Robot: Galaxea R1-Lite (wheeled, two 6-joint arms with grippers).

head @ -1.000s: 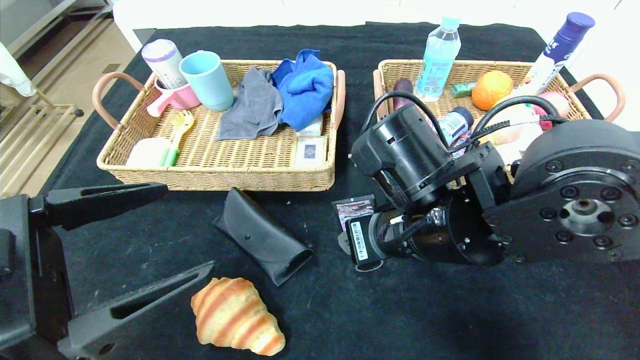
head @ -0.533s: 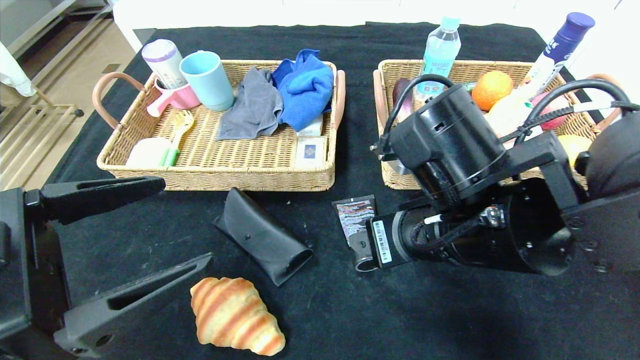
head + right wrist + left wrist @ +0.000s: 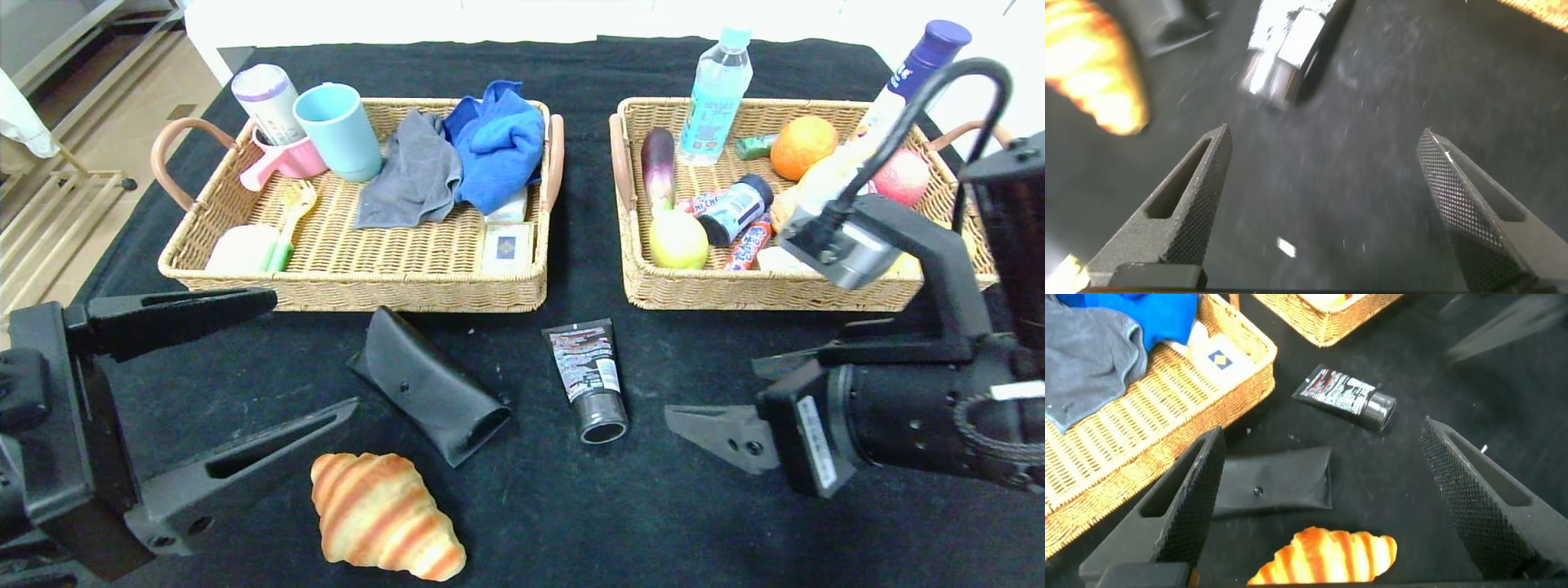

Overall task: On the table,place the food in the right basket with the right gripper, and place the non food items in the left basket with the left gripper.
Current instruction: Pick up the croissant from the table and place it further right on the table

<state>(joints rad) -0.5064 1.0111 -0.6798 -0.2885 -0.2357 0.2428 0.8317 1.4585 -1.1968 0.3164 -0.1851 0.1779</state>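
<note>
On the black table (image 3: 539, 498) lie a striped croissant (image 3: 384, 516), a black glasses case (image 3: 429, 384) and a black squeeze tube (image 3: 589, 377). My left gripper (image 3: 314, 351) hovers open at the front left, with the case (image 3: 1274, 483) and croissant (image 3: 1327, 557) showing between its fingers and the tube (image 3: 1346, 396) beyond. My right gripper (image 3: 712, 388) is open and empty in front of the right basket (image 3: 735, 296), pointing toward the tube (image 3: 1286, 49). A yellow lemon (image 3: 678, 239) and a small white bottle (image 3: 735, 208) lie in that basket. The left basket (image 3: 359, 291) holds cloths and cups.
The right basket also carries a water bottle (image 3: 717, 86), an orange (image 3: 802, 145), an aubergine (image 3: 658, 166) and a tall purple-capped bottle (image 3: 910, 77). A blue cloth (image 3: 498, 143) and a blue cup (image 3: 339, 131) sit in the left basket. Floor drops off at the table's left.
My right arm has pulled back from the tube toward the table's front right, its jaws spreading wider. The lemon and tube now show uncovered. The left arm barely moved.
</note>
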